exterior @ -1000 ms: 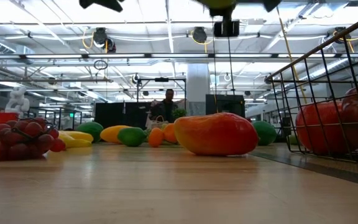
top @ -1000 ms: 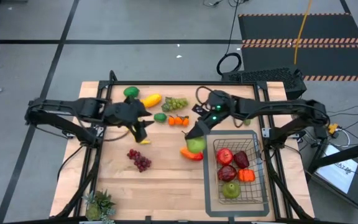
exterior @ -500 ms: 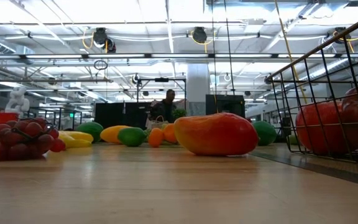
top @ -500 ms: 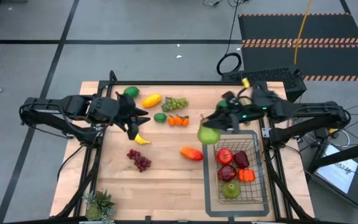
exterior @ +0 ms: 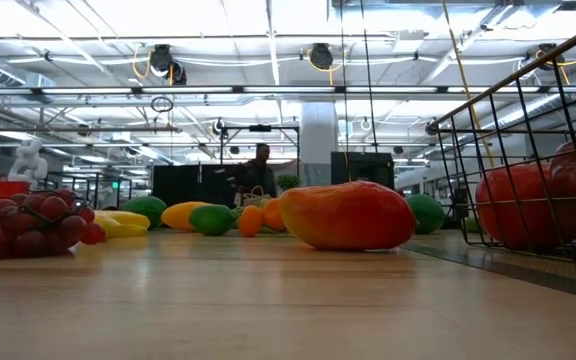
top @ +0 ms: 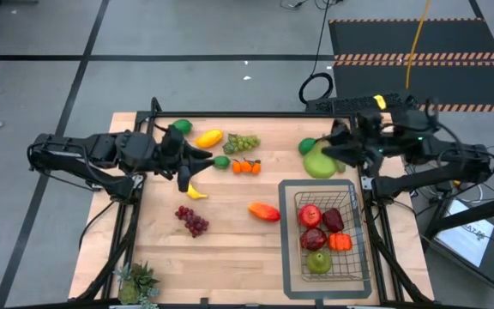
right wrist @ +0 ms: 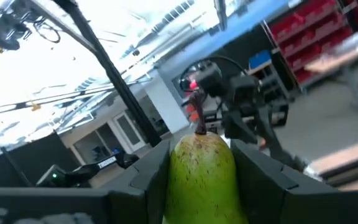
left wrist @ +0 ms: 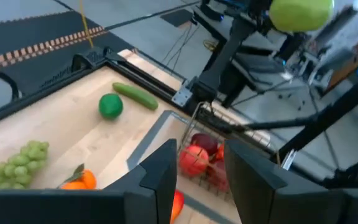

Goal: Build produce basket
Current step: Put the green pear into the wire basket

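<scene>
1. Gripping a green pear (top: 320,163), the right pincer (top: 331,156) is clamped on it just above the far end of the basket (top: 354,279); the right wrist view shows the pear (right wrist: 202,174) wedged between both fingers (right wrist: 148,165).
2. Left pincer (top: 197,154) sits over the worktop (top: 230,249) near a lime (top: 220,161) and a banana (top: 195,192); its fingers (left wrist: 160,171) stand apart with nothing between them.
3. Basket holds red apples (top: 310,215), a green apple (top: 318,262) and an orange-red piece (top: 340,242).
4. Loose on the worktop: mango (top: 264,211), red grapes (top: 192,220), green grapes (top: 243,142), oranges (top: 246,166), a yellow fruit (top: 208,137), a green fruit (top: 181,126).
5. Near the far edge lie another lime (left wrist: 110,106) and a cucumber (left wrist: 135,95).
6. Potted plant (top: 138,281) stands at the near left corner.
</scene>
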